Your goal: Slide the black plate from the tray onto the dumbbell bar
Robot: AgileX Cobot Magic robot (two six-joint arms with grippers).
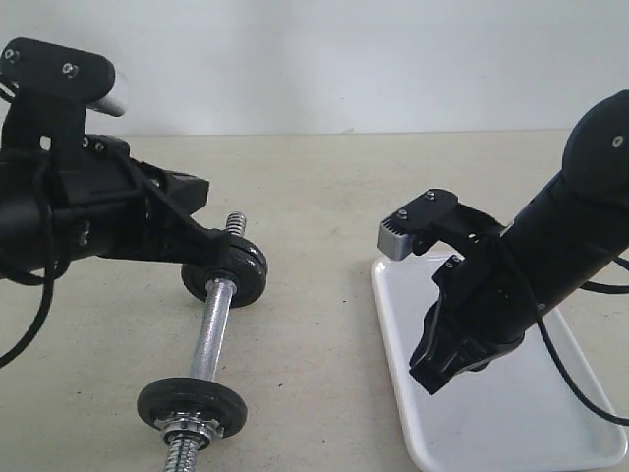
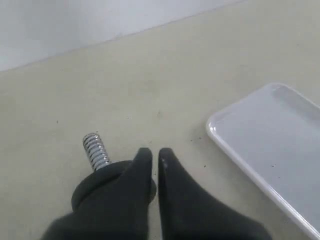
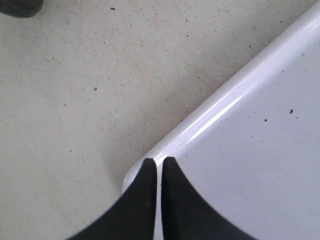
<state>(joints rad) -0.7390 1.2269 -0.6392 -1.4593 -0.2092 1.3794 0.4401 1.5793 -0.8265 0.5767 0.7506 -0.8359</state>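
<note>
Evidently the left gripper (image 2: 155, 154) was in the air, well above the dumbbell bar (image 1: 208, 339). Its jaws were drawn together to a thin slit, and its tips were clear of the rim of the black plate (image 1: 251, 270) rather than clamped around it. That plate was on the bar, threaded over the shaft just inside the ribbed far end (image 2: 95, 150), which stuck out past it. A second black disc (image 1: 192, 401) was on the near end of the bar.

The plate looked like cast metal: heavy for its size, rigid, with a matte face that should not slip much. A hold across the rim's thickness would suit it best. The central hole probably fits the bar closely, so any tilt could bind it on the threads.

Bare table (image 1: 314, 324) lay between the bar and the tray (image 1: 511, 418), giving free room there. The tray's low rim was the only edge to clear, and no disc showed on its visible floor. The right gripper (image 3: 159, 165) hung over the tray's corner, jaws together on nothing, well apart from the bar.
</note>
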